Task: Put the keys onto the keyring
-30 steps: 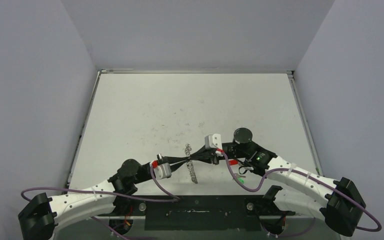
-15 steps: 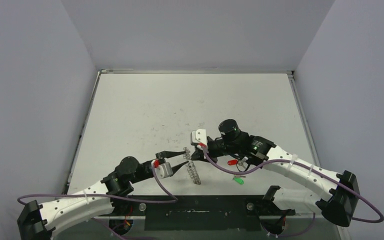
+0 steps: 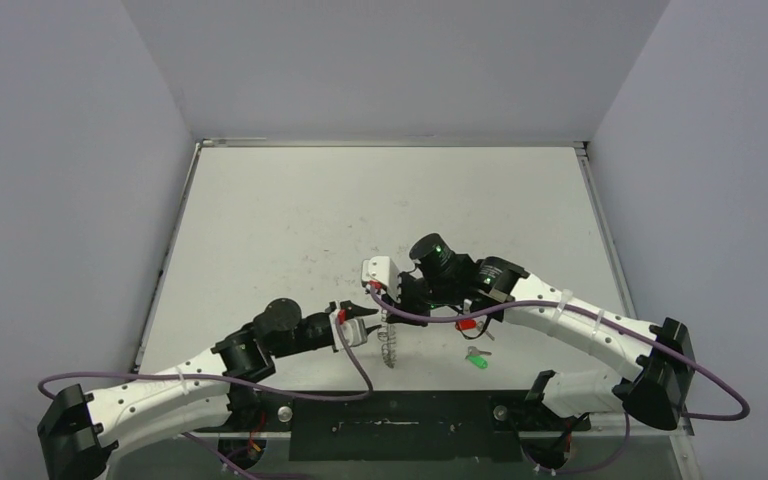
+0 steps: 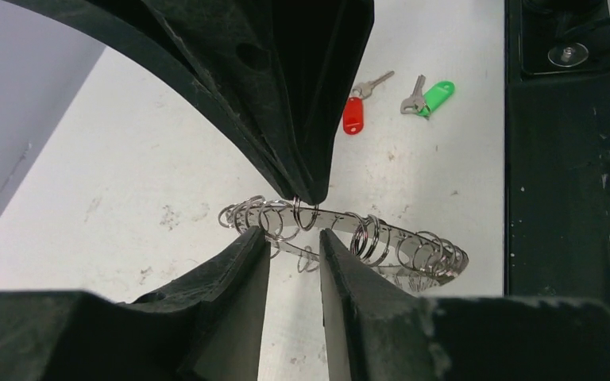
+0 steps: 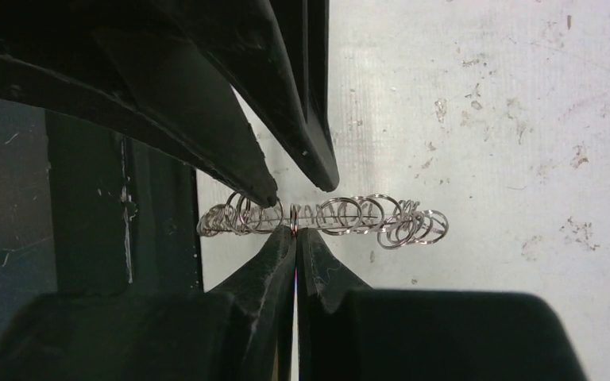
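The keyring [image 4: 401,240] stood on edge near the middle of the table [image 3: 360,210], towards its near side, with its fringe of small wire loops sticking out all round. I could not tell whether its lower rim touched the tabletop.

The right gripper [image 5: 295,236] had its jaws pressed together on one of those loops at the upper rim, and that was what held the ring upright. The left gripper [image 4: 294,240] came at the same stretch of rim from the opposite side. Its jaws were a narrow way apart, one tip on either side of the right gripper's pinch, right against the loops but clamping nothing. The two sets of fingertips all but met across the rim.

Both keys lay flat on the table, well apart from the ring and on its right, close by the right arm. The red-tagged key [image 4: 354,115] was the nearer of the two to the ring. The green-tagged key [image 4: 437,95] lay just beside it, towards the table's near edge. Neither key touched the ring, the other key or a gripper.
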Action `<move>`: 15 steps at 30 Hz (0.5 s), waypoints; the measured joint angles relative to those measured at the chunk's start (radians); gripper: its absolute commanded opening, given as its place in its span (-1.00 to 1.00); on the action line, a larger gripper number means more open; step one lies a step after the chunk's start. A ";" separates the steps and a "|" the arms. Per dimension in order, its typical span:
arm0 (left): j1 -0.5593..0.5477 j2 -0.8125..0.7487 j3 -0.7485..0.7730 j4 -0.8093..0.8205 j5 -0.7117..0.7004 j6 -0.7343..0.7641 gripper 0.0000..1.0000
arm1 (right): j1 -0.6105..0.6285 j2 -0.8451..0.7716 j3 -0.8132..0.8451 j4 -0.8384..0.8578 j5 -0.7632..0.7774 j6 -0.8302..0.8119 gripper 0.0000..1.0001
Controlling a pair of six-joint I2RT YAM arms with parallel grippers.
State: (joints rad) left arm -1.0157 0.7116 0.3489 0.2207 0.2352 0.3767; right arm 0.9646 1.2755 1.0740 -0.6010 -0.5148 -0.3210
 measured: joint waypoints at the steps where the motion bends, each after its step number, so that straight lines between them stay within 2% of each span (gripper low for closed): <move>1: 0.000 0.012 0.000 0.000 0.002 -0.002 -0.53 | 0.005 0.000 0.000 -0.004 0.003 0.000 -1.00; 9: 0.000 0.078 0.000 0.030 0.009 -0.018 -0.73 | 0.026 0.000 0.000 -0.009 0.011 0.002 -1.00; 15: 0.000 0.107 0.000 0.059 0.034 -0.025 -0.68 | 0.026 0.000 0.000 -0.009 0.019 0.003 -1.00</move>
State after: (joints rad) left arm -1.0153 0.8188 0.3492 0.2794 0.2687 0.3515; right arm 0.9901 1.2755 1.0744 -0.6098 -0.4953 -0.3180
